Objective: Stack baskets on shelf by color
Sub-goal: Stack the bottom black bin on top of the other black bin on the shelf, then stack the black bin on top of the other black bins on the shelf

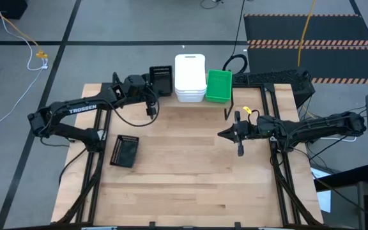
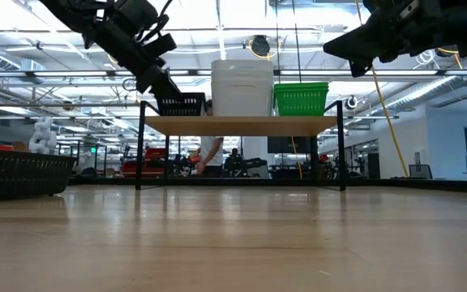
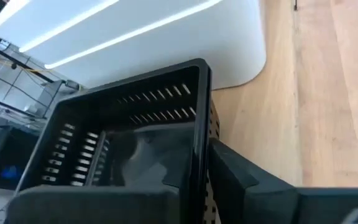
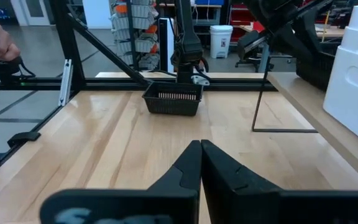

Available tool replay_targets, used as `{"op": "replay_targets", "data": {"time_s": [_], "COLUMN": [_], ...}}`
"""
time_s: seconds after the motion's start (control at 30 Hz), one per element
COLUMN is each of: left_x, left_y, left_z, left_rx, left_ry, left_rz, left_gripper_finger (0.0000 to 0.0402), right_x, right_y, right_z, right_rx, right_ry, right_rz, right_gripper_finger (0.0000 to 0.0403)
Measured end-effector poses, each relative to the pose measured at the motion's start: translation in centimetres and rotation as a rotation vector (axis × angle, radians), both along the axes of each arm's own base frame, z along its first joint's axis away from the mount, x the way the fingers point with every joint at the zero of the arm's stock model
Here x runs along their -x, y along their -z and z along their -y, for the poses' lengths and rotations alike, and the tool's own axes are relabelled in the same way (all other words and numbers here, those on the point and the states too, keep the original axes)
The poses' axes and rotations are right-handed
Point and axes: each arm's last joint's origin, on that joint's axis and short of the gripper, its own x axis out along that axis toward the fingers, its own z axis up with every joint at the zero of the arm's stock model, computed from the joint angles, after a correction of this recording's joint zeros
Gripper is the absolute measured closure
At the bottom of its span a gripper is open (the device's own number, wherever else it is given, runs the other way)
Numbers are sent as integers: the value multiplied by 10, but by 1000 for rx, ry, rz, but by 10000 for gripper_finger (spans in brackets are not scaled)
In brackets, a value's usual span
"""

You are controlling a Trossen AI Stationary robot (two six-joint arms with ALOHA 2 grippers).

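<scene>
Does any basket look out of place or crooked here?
Yes. One black basket lies alone on the table, turned askew, away from the shelf. The other baskets sit on the shelf in straight piles.

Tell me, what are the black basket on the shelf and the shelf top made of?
The black basket looks like glossy plastic: its rim shines and its walls have neat moulded slots. The shelf top looks like pale wood, the same light tone as the table, though no grain shows on its edge, so that is less sure.
</scene>
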Motion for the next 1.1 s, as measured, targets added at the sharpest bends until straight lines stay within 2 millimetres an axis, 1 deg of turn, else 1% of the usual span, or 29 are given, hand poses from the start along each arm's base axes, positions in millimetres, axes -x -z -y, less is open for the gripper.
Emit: {"op": "replay_targets", "data": {"time_s": [0.07,0.13,0.3,0.4,0.57,0.67,0.87,1.1], "left_x": [3,6,12,13,13,13,13,10], "left_y": [-2,-6,-14,-15,-14,-13,-13,-17], "left_z": [3,6,11,12,12,12,12,13], "left_rx": [1,-3,18,41,77,84,83,75], "left_ry": [6,13,-2,-5,-28,-33,-35,-32], "left_rz": [-12,-1,31,44,54,47,53,104], "left_gripper_finger": [338,336,353,365,365,345,282,217], "right_x": [0,0,0,-1,-1,-1,-1,-1], "right_y": [0,0,-3,-4,-4,-5,-5,-6], "right_z": [0,0,0,0,0,0,0,0], "right_rx": [0,0,0,-1,-1,-2,-2,17], "right_ry": [0,0,2,2,1,0,0,-3], "right_rz": [-1,2,29,44,46,48,52,62], "right_gripper_finger": [401,401,401,401,401,401,401,401]}}
